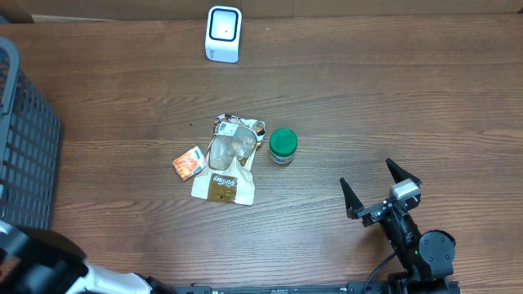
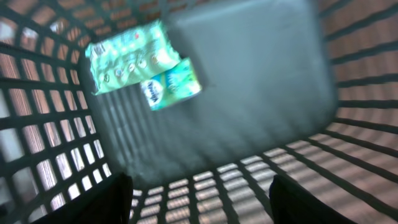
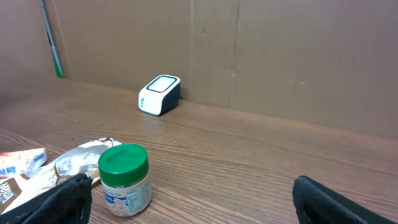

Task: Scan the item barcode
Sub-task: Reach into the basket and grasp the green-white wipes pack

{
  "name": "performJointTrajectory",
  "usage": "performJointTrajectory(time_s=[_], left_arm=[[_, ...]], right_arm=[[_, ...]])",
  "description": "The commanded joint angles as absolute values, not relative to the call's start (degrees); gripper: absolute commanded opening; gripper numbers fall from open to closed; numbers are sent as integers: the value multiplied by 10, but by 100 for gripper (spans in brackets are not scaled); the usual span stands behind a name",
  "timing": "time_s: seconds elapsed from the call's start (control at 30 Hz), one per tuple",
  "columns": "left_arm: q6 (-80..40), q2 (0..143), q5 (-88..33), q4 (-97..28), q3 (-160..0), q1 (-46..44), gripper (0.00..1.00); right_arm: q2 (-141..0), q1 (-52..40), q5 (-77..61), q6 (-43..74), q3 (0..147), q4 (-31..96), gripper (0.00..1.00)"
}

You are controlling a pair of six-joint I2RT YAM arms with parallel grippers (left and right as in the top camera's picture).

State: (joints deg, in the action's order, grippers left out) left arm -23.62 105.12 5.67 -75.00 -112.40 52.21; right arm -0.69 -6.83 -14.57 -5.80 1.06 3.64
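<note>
- At the near edge of the counter (image 1: 343,98), the right claw (image 1: 367,173) rests with its fingers spread wide and nothing between them. It points toward the goods in the middle.
- At the near left, the left claw (image 2: 199,200) hangs over the dark basket (image 2: 348,162), fingers apart and empty. The view is blurred, but nothing shows in its grip.
- On the basket floor lie two green packets (image 2: 127,56), one partly over the other. I take these to be finished with, since they are binned, though the pictures cannot prove they were scanned.
- Mid-counter, three items wait untouched: a green-lidded jar (image 1: 283,145) standing upright, a crumpled pouch (image 1: 226,167) just beside it, and a small orange packet (image 1: 189,162) at the pouch's other side.
- At the far edge stands the white scanner (image 1: 223,33), well apart from the group, with nothing held before its window.
- So the job looks partly done. Three pieces are left, and the jar is nearest the right claw.
</note>
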Motion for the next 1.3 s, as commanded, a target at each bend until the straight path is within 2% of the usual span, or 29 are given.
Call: performJointTrajectory(time_s=[0.0,0.27,0.93,1.03,1.13,1.23,1.27], left_arm=[[-219,1097,84,-742,-1122,525,71],[-203,1211,114,-698,-1122,529,70],[-178,1336,143,-628,-1122,532,67],[-178,1342,143,-628,-1121,532,54],[-178,1341,133,-629,-1122,532,36],[-178,1341,126,-644,-1122,532,4],[-178,1341,126,-656,-1123,532,4]], right_arm=[[-2,-68,-138,-58,4,33,100],[-2,-68,-138,-58,4,33,100],[-2,-68,-138,-58,4,33,100],[-2,-68,-138,-58,4,33,100],[-2,-68,-138,-58,4,33,100],[-2,-68,-138,-58,4,33,100],[-2,-68,-138,-58,4,33,100]])
